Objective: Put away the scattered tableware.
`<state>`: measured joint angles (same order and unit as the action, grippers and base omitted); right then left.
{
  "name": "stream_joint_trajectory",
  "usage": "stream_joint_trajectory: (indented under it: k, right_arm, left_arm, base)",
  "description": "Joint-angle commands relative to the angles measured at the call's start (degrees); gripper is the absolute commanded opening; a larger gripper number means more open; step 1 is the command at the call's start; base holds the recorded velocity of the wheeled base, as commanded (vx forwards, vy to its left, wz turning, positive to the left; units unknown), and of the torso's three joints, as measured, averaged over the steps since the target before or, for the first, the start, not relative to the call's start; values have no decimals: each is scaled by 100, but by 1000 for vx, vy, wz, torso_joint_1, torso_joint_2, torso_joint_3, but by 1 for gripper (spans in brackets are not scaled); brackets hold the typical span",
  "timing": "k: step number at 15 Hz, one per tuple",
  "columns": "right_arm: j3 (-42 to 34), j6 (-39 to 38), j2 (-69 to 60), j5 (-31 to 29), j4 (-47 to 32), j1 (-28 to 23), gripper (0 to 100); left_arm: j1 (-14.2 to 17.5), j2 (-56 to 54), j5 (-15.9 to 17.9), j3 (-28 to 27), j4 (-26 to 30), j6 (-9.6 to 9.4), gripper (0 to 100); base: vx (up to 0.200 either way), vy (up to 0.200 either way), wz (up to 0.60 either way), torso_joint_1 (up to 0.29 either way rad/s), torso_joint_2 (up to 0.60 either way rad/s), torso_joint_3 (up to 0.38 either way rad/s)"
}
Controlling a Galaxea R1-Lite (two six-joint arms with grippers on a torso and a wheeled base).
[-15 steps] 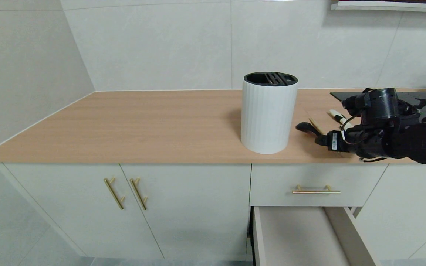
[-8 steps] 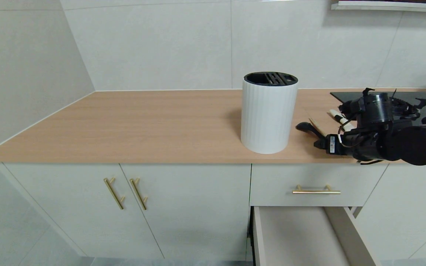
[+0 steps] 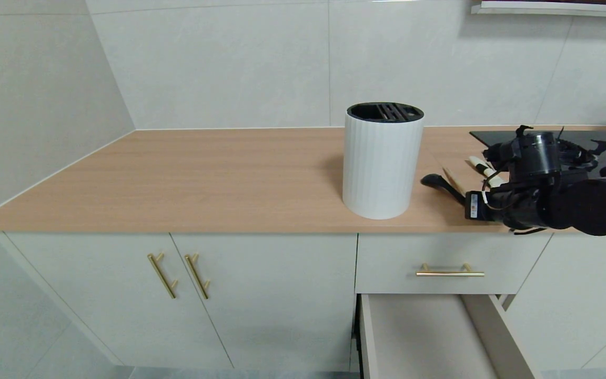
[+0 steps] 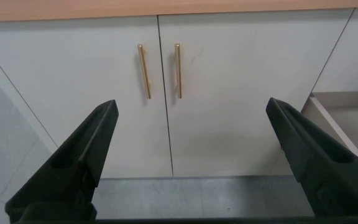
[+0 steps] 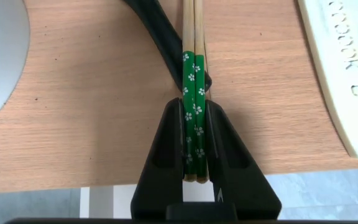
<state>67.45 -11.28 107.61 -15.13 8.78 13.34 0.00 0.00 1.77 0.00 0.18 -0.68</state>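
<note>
I see the long wooden surface (image 3: 203,179) running across the head view, with a tall white ribbed holder (image 3: 382,163) standing upright on it, its black slotted top facing up. Below the surface's front edge, right of the holder, a drawer (image 3: 418,337) stands pulled out. My left tool (image 4: 191,106) hangs low before the cabinet doors (image 4: 241,99), its fingers spread wide apart and gripping nothing. My right tool (image 5: 196,124) sits at the surface's front edge, right of the holder, clamped on the green flowered ends of a pair of chopsticks (image 5: 191,37). The chopsticks lie flat, and a black utensil (image 5: 157,37) lies touching them, its handle crossing beneath. Just beside them, apart, lies a white piece (image 5: 340,68), possibly a knife or its sheath; I cannot tell which.
</note>
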Motion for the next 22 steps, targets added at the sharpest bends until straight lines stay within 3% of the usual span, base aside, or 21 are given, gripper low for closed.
stream_joint_trajectory:
  k: [1, 7, 11, 14, 16, 18, 22]
  right_arm:
    - [-4, -6, -47, 1, 1, 2, 0]
    - [-162, 11, -996, 63, -456, 2, 0]
    - [-478, -6, -2578, 221, -1581, 178, 0]
    - [-408, -6, -3589, 432, -2899, 494, 0]
    - [-382, -6, -4055, 801, -3558, 653, 0]
    - [-399, 20, -4213, 1618, -4235, 670, 0]
    - [-628, 117, -4169, 2190, -4437, 864, 0]
  left_arm:
    - [0, 0, -1, 0, -1, -2, 100]
    - [0, 0, -1, 0, -1, -2, 100]
    - [0, 0, -1, 0, -1, -2, 100]
    - [0, 0, -1, 0, -1, -2, 100]
    - [0, 0, -1, 0, -1, -2, 100]
    - [0, 0, -1, 0, -1, -2, 100]
    - [0, 0, -1, 0, -1, -2, 100]
  base:
    - [0, 0, 0, 0, 0, 0]
    - [0, 0, 0, 0, 0, 0]
    - [0, 0, 0, 0, 0, 0]
    - [0, 0, 0, 0, 0, 0]
    - [0, 0, 0, 0, 0, 0]
    - [0, 0, 0, 0, 0, 0]
    - [0, 0, 0, 0, 0, 0]
